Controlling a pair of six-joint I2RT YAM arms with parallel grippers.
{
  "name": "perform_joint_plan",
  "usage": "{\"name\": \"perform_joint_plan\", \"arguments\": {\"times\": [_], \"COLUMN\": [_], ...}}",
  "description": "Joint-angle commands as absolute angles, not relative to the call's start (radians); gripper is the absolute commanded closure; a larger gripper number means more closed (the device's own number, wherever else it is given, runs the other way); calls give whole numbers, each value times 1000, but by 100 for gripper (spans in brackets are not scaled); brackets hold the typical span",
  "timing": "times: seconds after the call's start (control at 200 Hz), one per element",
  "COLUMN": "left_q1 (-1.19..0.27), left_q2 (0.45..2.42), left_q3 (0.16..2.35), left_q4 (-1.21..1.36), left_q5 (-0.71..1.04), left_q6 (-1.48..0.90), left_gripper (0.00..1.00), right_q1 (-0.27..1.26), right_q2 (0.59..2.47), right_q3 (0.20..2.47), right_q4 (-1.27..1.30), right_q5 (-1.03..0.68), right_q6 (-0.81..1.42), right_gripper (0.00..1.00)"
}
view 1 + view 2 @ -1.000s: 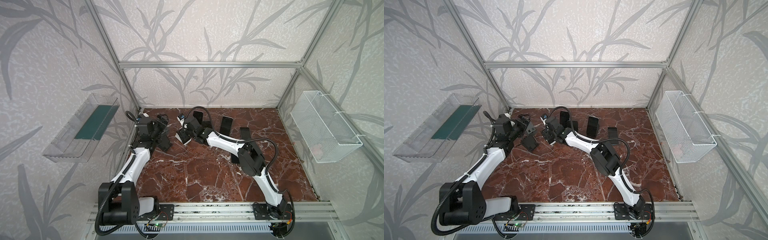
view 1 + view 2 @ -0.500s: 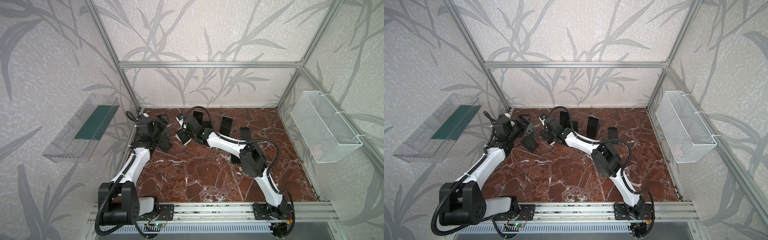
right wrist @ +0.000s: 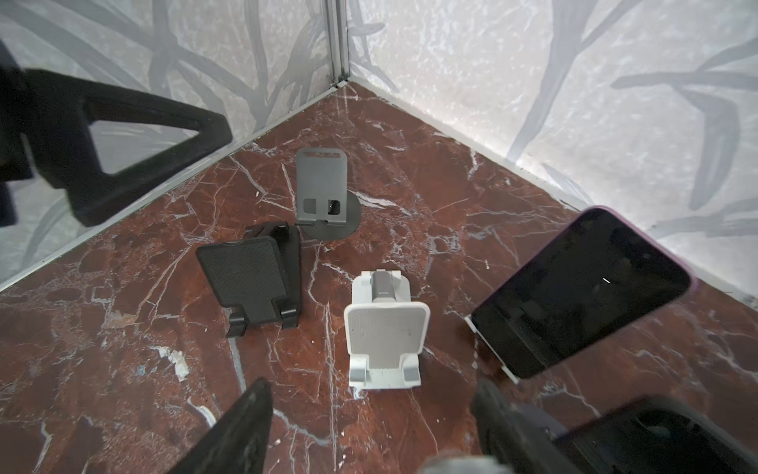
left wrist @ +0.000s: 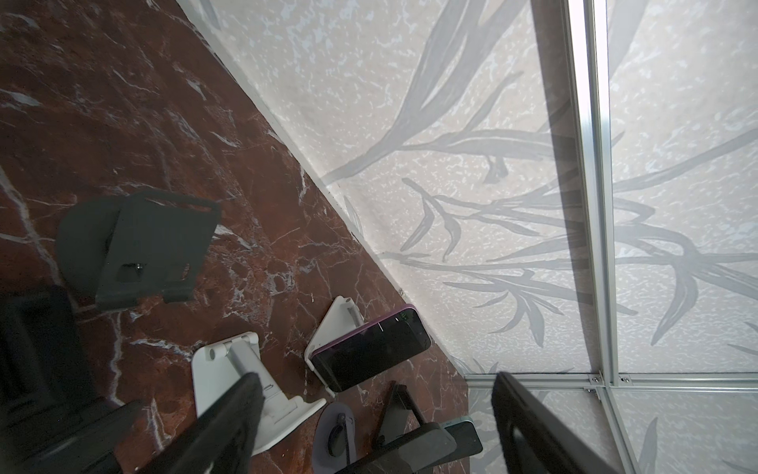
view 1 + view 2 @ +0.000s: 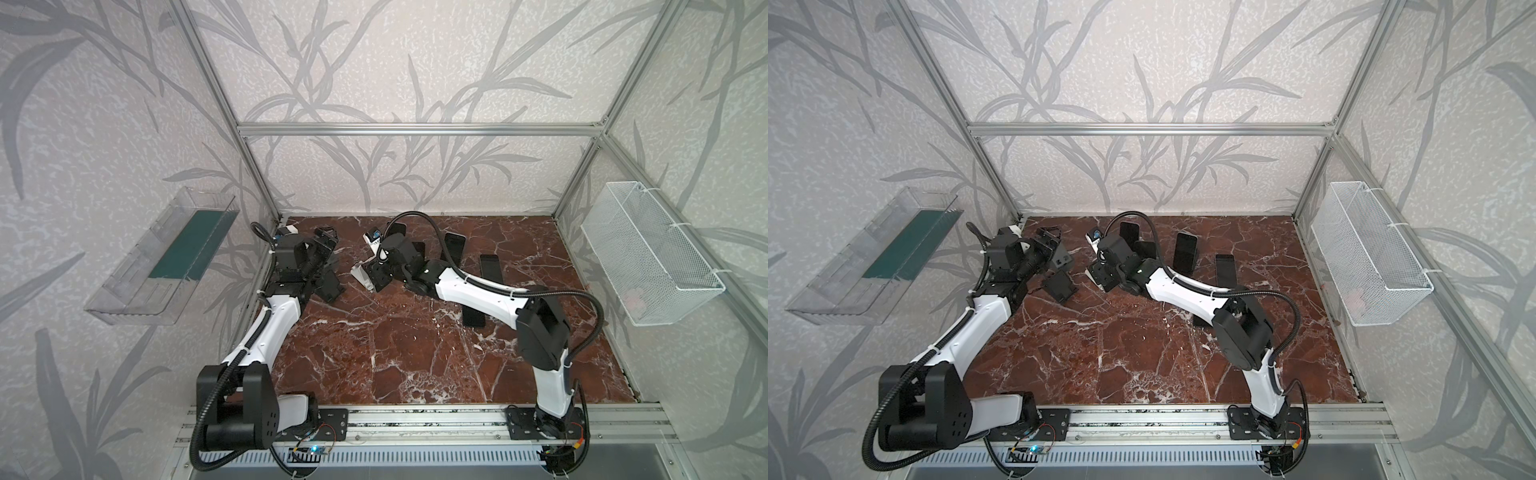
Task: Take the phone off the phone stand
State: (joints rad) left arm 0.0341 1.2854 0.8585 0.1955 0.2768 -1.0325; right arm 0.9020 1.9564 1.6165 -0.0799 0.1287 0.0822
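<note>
Red-brown marble tabletop (image 3: 123, 328): a purple-cased phone (image 4: 369, 353) rests on a white plastic stand (image 4: 334, 324). Our left gripper (image 4: 373, 379) and right gripper (image 3: 371, 388) gape empty.

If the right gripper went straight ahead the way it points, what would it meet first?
Most likely the empty white stand, straight ahead of the right gripper, whose jaws are open. The purple-cased phone sits off to the side of that line; depth is unclear.
</note>
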Motion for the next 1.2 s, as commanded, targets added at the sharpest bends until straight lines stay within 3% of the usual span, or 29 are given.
{"name": "perform_joint_plan", "arguments": {"times": [0.0, 0.235, 0.49, 0.695, 1.195], "left_q1": [28, -34, -161, -230, -298], "left_q2": [1272, 1248, 1276, 1312, 1406], "left_q3": [877, 887, 893, 896, 948], "left_q4": [223, 206, 240, 272, 251], "left_q5": [287, 272, 307, 349, 430], "left_q6": [-1036, -998, -962, -992, -959], "left_gripper": [12, 12, 12, 12, 12], "right_q1": [910, 911, 906, 814, 463], "right_q2": [1814, 1524, 1242, 1047, 940], "right_q3": [1542, 1306, 1114, 1001, 922], "right_q4": [-32, -96, -305, -480, -699], "right_q5": [170, 262, 529, 563, 501], "right_q6": [108, 100, 89, 171, 247], "right_gripper": [41, 42, 41, 41, 41]}}
